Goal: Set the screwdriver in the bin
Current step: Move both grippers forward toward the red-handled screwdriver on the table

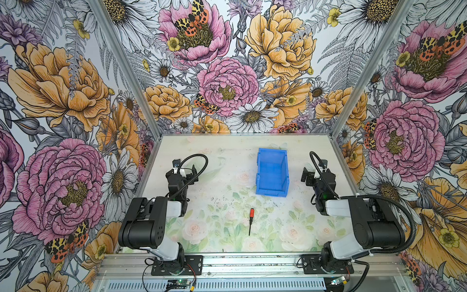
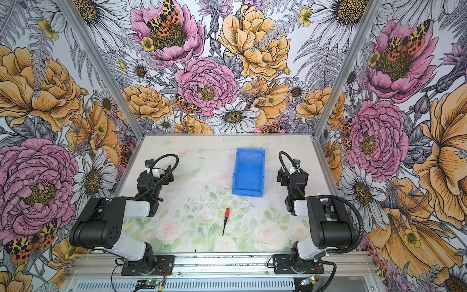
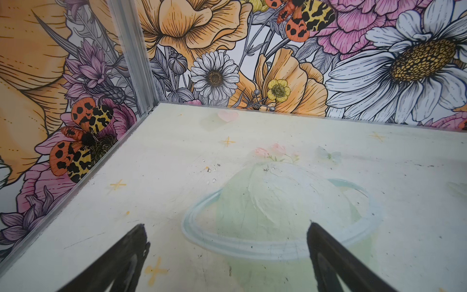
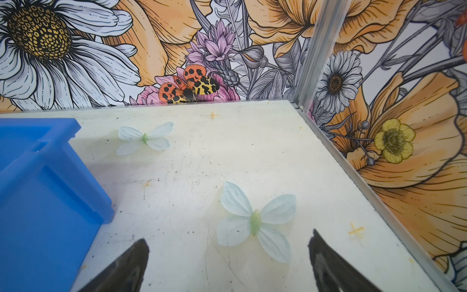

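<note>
The worktop (image 1: 214,156) carries one screwdriver (image 1: 251,220) and one bin (image 1: 272,194), the bin at twelve o'clock from the screwdriver. There are two arms, the left arm (image 1: 141,227) at nine o'clock and the right arm (image 1: 374,222) at three, and two claws, the left claw (image 3: 226,223) and the right claw (image 4: 227,239), one to each arm.

Bright, soft, even light in every view.
The pale flower-printed tabletop (image 1: 227,156) carries only faint shadows; the bright blue rectangular plastic bin (image 4: 45,202) throws a weak one beside its wall. Wrist views curve at the edges, and the black left hand (image 3: 226,223) near the lens is blurred.
</note>
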Robot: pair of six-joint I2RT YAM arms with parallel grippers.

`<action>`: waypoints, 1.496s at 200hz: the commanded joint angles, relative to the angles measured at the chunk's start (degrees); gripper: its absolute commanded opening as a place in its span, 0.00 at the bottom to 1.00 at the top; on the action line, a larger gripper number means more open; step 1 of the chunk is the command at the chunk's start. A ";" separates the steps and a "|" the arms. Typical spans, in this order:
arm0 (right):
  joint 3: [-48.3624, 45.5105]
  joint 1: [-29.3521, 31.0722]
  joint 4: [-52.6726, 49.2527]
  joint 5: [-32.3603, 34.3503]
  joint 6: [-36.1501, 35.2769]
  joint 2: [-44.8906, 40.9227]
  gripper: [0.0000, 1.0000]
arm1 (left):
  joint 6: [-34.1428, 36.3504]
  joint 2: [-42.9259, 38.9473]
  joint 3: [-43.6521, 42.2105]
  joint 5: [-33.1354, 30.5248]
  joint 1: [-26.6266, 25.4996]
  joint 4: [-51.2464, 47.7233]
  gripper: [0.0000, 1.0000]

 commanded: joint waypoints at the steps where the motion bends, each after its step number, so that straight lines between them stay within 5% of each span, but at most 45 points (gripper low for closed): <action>1: 0.00 0.44 2.30 0.31 -0.59 0.43 0.99 | 0.47 0.15 -0.38 1.48 0.45 1.14 0.99; 137: 0.64 0.93 -0.95 1.23 -0.90 -2.45 0.99 | -1.17 -2.48 -2.24 -1.30 0.89 2.62 0.99; 220: 4.34 5.00 -28.21 7.80 5.25 -23.44 0.99 | -8.59 -23.10 6.54 -11.08 0.83 -39.15 0.99; 263: 10.80 9.08 -50.19 12.67 16.02 -31.99 0.99 | -17.38 -30.66 7.83 -9.06 -2.54 -49.92 0.99; 299: 17.58 10.76 -66.60 9.40 22.23 -33.41 0.99 | -21.24 -34.87 9.95 -5.11 -4.91 -58.93 0.99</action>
